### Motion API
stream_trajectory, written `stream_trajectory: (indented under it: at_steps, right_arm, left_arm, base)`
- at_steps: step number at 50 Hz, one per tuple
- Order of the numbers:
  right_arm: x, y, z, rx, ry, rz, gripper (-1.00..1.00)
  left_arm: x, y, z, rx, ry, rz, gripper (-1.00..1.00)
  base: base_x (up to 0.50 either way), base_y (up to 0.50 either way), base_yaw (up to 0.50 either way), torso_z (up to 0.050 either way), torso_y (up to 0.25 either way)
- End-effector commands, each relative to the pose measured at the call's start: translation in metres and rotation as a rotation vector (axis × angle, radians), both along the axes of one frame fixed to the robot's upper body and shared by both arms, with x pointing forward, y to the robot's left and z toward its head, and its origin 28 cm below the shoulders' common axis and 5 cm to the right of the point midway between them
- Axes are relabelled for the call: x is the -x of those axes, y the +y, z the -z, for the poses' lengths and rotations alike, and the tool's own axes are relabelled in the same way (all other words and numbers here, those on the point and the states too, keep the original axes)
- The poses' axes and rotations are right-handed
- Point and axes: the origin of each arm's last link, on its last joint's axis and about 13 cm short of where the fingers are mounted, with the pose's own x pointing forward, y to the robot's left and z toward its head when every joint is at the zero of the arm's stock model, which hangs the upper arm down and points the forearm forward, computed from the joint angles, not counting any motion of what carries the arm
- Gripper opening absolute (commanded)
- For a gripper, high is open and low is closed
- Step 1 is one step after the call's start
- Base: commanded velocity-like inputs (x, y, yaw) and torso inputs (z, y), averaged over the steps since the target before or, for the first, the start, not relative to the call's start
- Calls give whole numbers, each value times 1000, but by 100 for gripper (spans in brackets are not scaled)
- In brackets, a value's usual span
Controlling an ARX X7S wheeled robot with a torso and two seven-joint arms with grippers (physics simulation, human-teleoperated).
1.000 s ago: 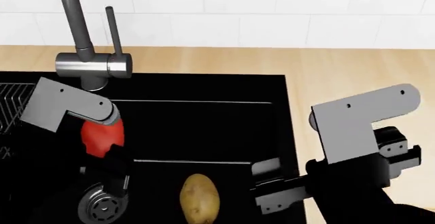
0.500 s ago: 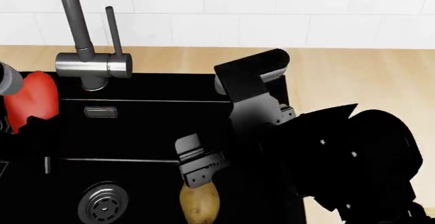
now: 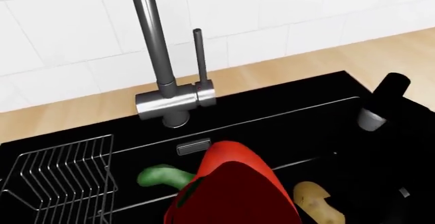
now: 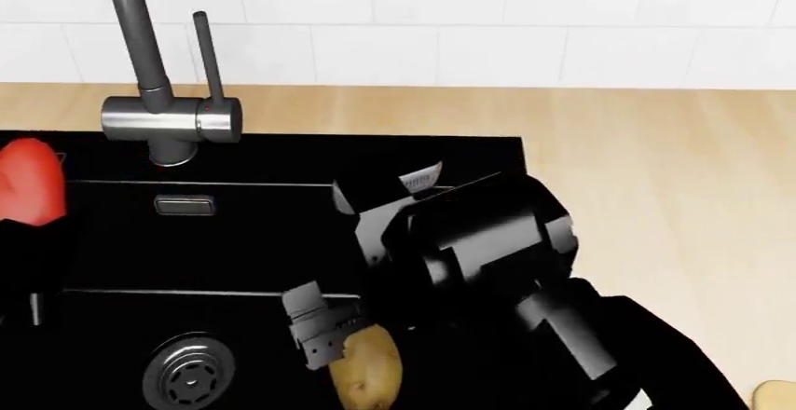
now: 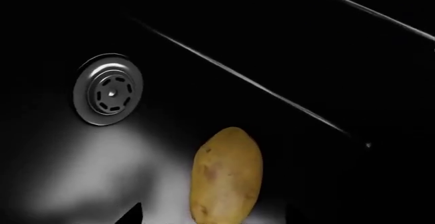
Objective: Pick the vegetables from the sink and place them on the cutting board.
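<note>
The red bell pepper (image 3: 235,193) with its green stem (image 3: 162,176) fills the left wrist view right at my left gripper. It hangs raised above the black sink (image 3: 272,127), and the fingers are hidden behind it. In the head view the pepper (image 4: 32,194) is at the far left edge. The tan potato (image 4: 368,369) lies on the sink floor (image 4: 261,242). My right gripper (image 4: 326,335) is open and low over it. In the right wrist view the potato (image 5: 226,175) lies between the dark fingertips (image 5: 129,216). A tan corner (image 4: 778,397) at the head view's lower right may be the cutting board.
The steel faucet (image 4: 156,102) stands behind the sink. The drain (image 4: 189,373) is left of the potato, and the overflow plate (image 4: 185,206) is on the back wall. A wire rack (image 3: 61,178) sits in the sink's left part. Pale wood counter (image 4: 659,196) lies to the right.
My left gripper has carried the pepper up and to the left edge of the head view. My right arm has swung left into the sink and come down over the potato.
</note>
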Motion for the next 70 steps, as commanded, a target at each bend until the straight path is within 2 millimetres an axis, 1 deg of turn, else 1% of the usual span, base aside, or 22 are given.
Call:
stream_trajectory:
  at_steps: [1,7,13,18,22,26,30,31,35,38,39,41,45,52,57,66,70]
  right_arm:
    - [-7,3,3,18,8,-2,100]
    - [-5,2,11,46,30,-8,100]
    - [-5,2,10,55,22,-12,100]
    - [-7,1,7,50,-1,-6,100]
    - [-9,4,2,14,-17,-16,100]
    - [-10,5,0,16,-44,-65,100]
    - [-13,7,-5,44,-96,-124,100]
    - [-14,8,-6,70,-118,-172,100]
    - [-13,12,-11,151,-139,-268,100]
    - [-14,13,-20,146,-152,-267,100]
    - [-15,13,-23,140,-161,-241,100]
    - [-14,12,-21,118,-150,-216,100]
    - [-14,13,-17,108,-143,-230,100]
    - [-13,15,-18,79,-135,-238,100]
    - [-11,17,-15,15,-103,-211,100]
    - [-14,13,-14,35,-126,-184,100]
    - [-14,12,-12,32,-120,-158,100]
  left_arm:
    - [-21,8,15,65,11,13,-100]
    - [-34,17,27,69,6,8,-100]
    - [-46,23,43,66,6,3,-100]
    - [-50,25,42,69,-20,11,-100]
    - [-51,26,48,69,-21,16,-100]
    - [-52,26,45,71,-27,18,-100]
    - [-43,26,43,70,-38,24,-100]
    - [-43,26,42,71,-38,25,-100]
    - [-43,26,42,70,-39,28,-100]
    - [-43,26,42,72,-41,26,-100]
    - [-43,26,42,72,-41,29,-100]
    - [-43,26,42,71,-39,31,-100]
    - [-43,26,42,68,-37,31,-100]
    - [-43,26,42,67,-38,35,-100]
    - [-42,26,42,68,-28,32,-100]
    - [-42,26,42,62,-29,39,-100]
    - [-43,26,42,60,-33,41,-100]
  base:
    - [0,0,0,0,0]
    - [0,0,0,0,0]
    - [0,0,0,0,0]
    - [0,0,0,0,0]
    - [0,0,0,0,0]
    - [0,0,0,0,0]
    - [0,0,0,0,0]
    - [0,0,0,0,0]
    - [0,0,0,0,0]
    - [0,0,0,0,0]
    - [0,0,0,0,0]
    - [0,0,0,0,0]
    - [0,0,0,0,0]
    - [0,0,0,0,0]
    - [0,0,0,0,0]
    - [0,0,0,0,0]
    - [0,0,0,0,-161]
